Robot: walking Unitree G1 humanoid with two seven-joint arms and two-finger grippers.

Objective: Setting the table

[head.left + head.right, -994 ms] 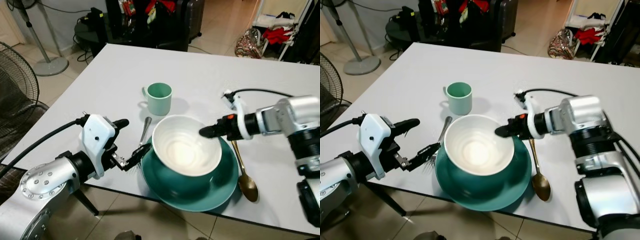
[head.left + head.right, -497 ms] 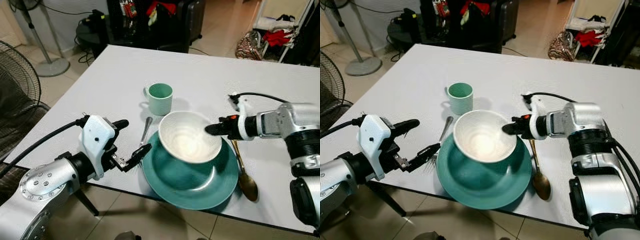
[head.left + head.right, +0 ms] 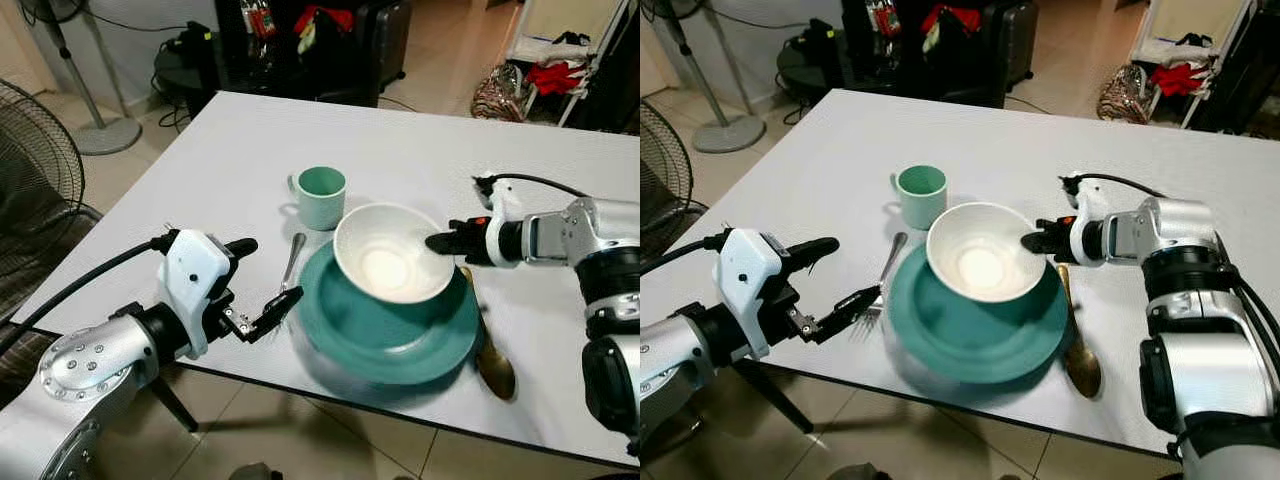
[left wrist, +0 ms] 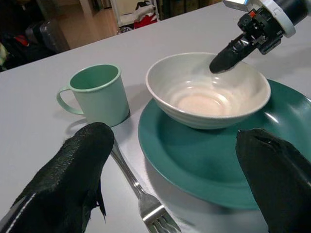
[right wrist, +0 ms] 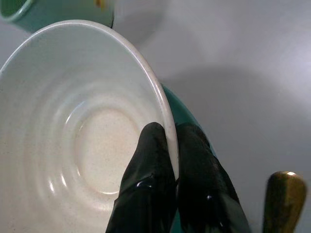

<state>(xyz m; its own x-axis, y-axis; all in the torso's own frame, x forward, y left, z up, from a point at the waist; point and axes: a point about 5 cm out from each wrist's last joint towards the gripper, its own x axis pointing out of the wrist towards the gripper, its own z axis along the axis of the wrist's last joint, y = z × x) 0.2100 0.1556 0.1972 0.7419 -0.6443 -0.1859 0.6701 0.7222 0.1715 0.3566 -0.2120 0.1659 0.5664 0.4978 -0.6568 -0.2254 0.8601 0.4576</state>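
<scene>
A white bowl [image 3: 388,252] is over the far part of a teal plate [image 3: 385,335] near the table's front edge. My right gripper [image 3: 440,242] is shut on the bowl's right rim, with one black finger [image 5: 150,170] inside and the other outside. A green mug [image 3: 320,196] stands behind the plate to the left. A fork [image 3: 291,262] lies left of the plate and a gold spoon [image 3: 493,360] lies to its right. My left gripper [image 3: 268,272] hovers open at the front left, beside the fork's tines, holding nothing.
The white table [image 3: 240,150] stretches away bare behind the mug. A standing fan [image 3: 35,170] is on my left beside the table. Dark furniture and bags [image 3: 300,40] stand past the far edge, and the front edge runs just below the plate.
The right gripper has carried the bowl away from me and to the right, down a little, still tilted over the plate. The left arm has stayed put.
</scene>
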